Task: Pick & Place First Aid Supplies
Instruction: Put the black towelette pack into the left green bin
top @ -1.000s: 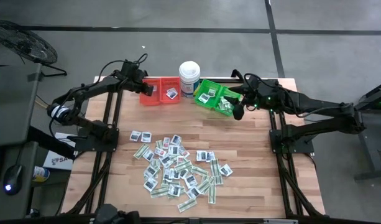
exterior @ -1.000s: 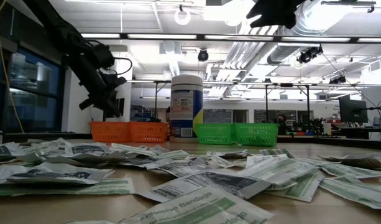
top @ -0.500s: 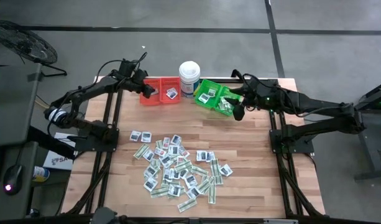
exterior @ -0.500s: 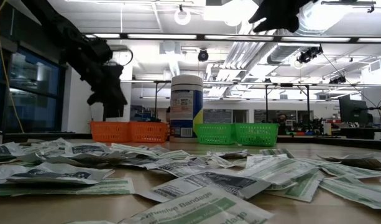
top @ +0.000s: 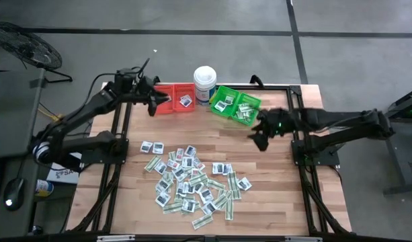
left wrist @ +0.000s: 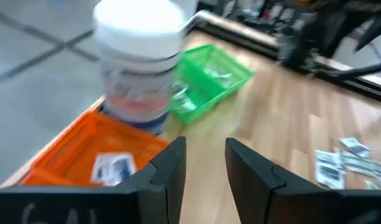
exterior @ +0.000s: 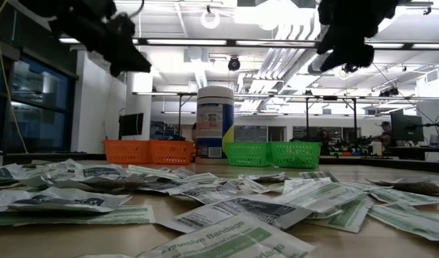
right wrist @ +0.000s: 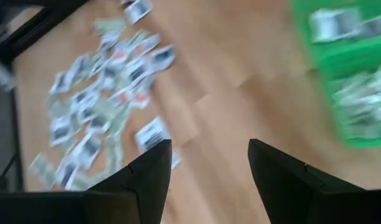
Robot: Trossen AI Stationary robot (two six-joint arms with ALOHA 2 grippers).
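Observation:
The first aid supplies (top: pixel 192 181) lie in a loose pile of square white packets and pale green strips on the wooden table (top: pixel 279 195), toward its near middle. A few packets lie in the red bin (top: pixel 173 99) and several in the green bin (top: pixel 234 105). My left gripper (top: pixel 154 106) hangs high beside the red bin's left end; in the left wrist view its fingers (left wrist: pixel 206 146) stand apart with nothing between them. My right gripper (top: pixel 261 139) hovers on the near side of the green bin, open and empty (right wrist: pixel 209 146), looking toward the pile (right wrist: pixel 97 106).
A tall white tub (top: pixel 205 82) stands between the two bins at the far edge. Bare wood lies between the bins and the pile, and to the pile's right. In the low view both arms (exterior: pixel 122 50) (exterior: pixel 348 36) hang well above the packets.
My left gripper has risen from over the red bin's left part and drawn back a little toward the table's left edge. My right gripper has left the green bin's near right corner, gone toward the near edge and sunk, with its wrist turned.

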